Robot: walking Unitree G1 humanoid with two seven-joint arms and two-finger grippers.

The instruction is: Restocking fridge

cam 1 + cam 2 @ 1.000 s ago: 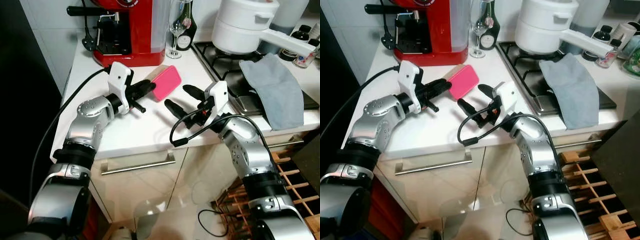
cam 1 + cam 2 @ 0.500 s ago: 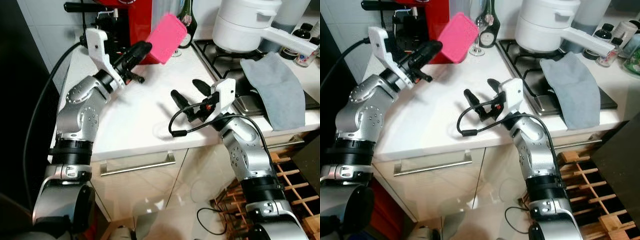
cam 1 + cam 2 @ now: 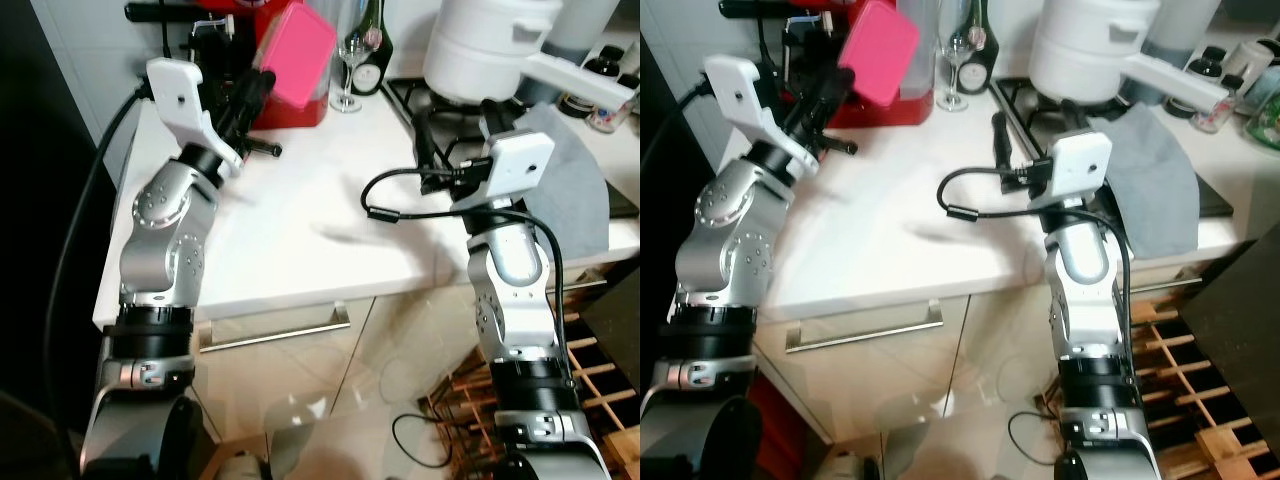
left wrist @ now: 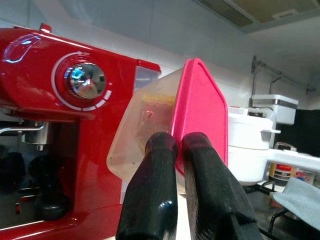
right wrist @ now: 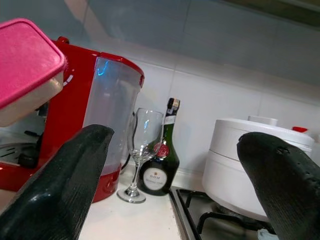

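Observation:
A clear food container with a pink lid [image 3: 300, 55] is held up in the air in front of the red coffee machine [image 3: 292, 110], tilted on its side. My left gripper [image 3: 258, 88] is shut on its edge; in the left wrist view the two fingers [image 4: 155, 165] pinch the container [image 4: 200, 115] at the lid's rim. Over the white counter [image 3: 290, 240], near the stove, my right gripper [image 3: 455, 125] is raised and open, with nothing between its fingers [image 5: 65, 195].
A wine glass [image 3: 350, 60] and a dark bottle [image 3: 373, 55] stand behind the container. A white pot [image 3: 490, 50] sits on the stove [image 3: 450, 110], with a grey cloth [image 3: 570, 170] beside it. A wooden rack [image 3: 590, 370] stands on the floor at the right.
My left arm has lifted the container off the counter and swung it up and left, before the coffee machine. The right gripper has risen and moved right, staying open.

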